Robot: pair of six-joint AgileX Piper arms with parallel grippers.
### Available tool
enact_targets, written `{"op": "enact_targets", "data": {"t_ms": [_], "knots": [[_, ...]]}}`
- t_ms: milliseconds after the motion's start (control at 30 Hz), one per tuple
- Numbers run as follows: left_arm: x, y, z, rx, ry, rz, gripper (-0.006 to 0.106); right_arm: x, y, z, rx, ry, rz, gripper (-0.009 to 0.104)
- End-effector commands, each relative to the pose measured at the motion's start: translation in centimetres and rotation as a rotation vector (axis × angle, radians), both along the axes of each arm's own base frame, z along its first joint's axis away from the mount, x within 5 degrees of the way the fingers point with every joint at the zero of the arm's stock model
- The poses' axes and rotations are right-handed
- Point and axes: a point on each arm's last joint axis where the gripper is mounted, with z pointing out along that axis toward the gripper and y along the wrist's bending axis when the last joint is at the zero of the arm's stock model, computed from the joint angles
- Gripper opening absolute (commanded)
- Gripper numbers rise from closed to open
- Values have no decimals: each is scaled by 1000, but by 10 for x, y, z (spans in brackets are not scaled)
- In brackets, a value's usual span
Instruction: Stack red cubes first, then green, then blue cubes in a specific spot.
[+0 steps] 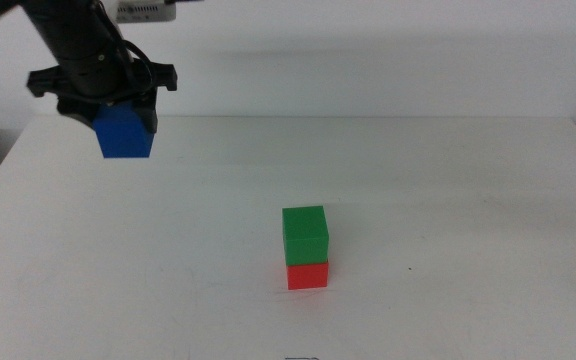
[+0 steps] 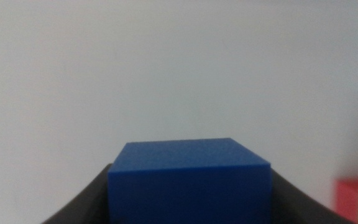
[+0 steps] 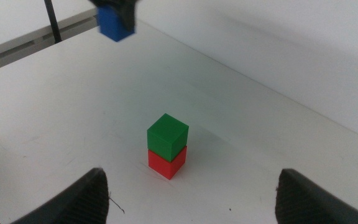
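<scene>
Middle view shows the left end effector (image 1: 126, 118) raised above the far left part of the white counter (image 1: 448, 200), clamped on the blue cube (image 1: 127, 132), which hangs clear of the surface. Nearer the camera and to the right of centre, the green cube (image 1: 305, 235) sits squarely on the red cube (image 1: 308, 274), and the red one rests on the counter. The blue cube is well apart from this stack.

The left wrist view shows what the middle view cannot: the blue cube (image 2: 190, 182) fills the gap between the two dark jaws, touching both. At one edge of that picture a blurred sliver of the red cube (image 2: 350, 198) appears, with a trace of green beside it.

The right wrist view alone shows the right end effector (image 3: 188, 196), its jaws spread wide with nothing between them, looking over the stack: green cube (image 3: 167, 133) on red cube (image 3: 166, 163). Far beyond, the blue cube (image 3: 115, 23) hangs in the left end effector (image 3: 118, 6).
</scene>
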Motion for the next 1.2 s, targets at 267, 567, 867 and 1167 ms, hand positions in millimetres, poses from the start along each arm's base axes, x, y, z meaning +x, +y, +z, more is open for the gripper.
{"op": "enact_targets", "data": {"t_ms": [267, 567, 867, 1167], "knots": [[-110, -93, 69, -1, -256, 108, 7, 2, 0, 13, 42, -81, -11, 92], [-116, -172, 59, -71, -216, 43, 7, 2, 0, 13, 42, -81, -11, 92], [-101, -198, 23, -92, -121, 52, 7, 2, 0, 13, 42, -81, -11, 92], [-97, -204, 10, -80, -95, 51, 7, 2, 0, 13, 42, -81, -11, 92]]}}
